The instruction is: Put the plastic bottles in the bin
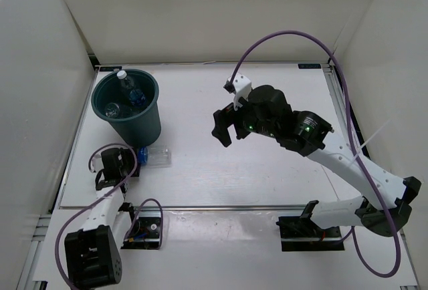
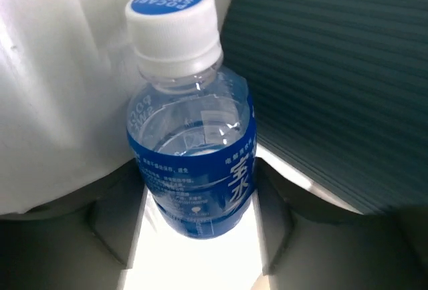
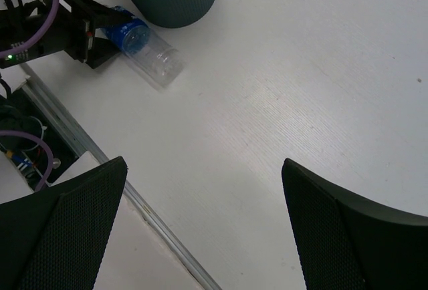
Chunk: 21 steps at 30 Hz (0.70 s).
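Our left jaws clasped the blue-labelled bottle [image 2: 194, 170] mid-label; we judged it light, crushable, slick; right jaws gaped.

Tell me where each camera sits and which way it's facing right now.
Top external: above and behind the bases, looking down on the table; both arms, left gripper and right gripper show.
Left wrist: low by the tabletop, looking along its fingers at the blue-labelled bottle between them.
Right wrist: high up, looking down toward the left gripper; own fingers frame the bottom.
Shared: all three show that bottle beside the bin.
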Available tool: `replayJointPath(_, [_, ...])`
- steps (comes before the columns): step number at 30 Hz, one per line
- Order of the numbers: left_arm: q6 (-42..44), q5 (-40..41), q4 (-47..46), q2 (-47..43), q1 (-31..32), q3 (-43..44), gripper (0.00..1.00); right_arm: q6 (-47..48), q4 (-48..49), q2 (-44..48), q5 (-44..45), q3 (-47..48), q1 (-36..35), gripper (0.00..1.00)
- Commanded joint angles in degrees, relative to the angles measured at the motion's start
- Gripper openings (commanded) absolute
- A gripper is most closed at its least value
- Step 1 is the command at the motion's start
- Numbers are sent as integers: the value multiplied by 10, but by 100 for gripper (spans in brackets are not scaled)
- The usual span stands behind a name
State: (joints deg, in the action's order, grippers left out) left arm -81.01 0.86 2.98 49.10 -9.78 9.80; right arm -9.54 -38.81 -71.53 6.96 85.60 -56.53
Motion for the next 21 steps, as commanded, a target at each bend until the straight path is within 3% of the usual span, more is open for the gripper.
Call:
replayJointPath(1, [45, -71, 7, -30, -26, -21, 63, 12, 16, -12, 4, 10, 5, 100])
replayJointPath(4, [57, -116, 22, -102, -58, -55, 54, 12, 16, -24, -1, 15, 11, 100])
replayJointPath(7, [89, -165, 126, -185, -71, -37, 53, 12, 22, -37, -7, 22, 16, 100])
replayJointPath(11, [96, -137, 464, -312, -71, 90, 54, 1, 22, -49, -19, 27, 21, 100])
replayJointPath(13, [96, -118, 533, -341, -71, 152, 56, -10, 22, -55, -20, 27, 21, 100])
replayJointPath(17, [145, -63, 562, -316, -71, 316, 57, -17, 22, -60, -37, 27, 27, 100])
replayJointPath(21, [226, -10, 537, -193, -71, 506, 57, -22, 27, -71, -42, 27, 27, 100])
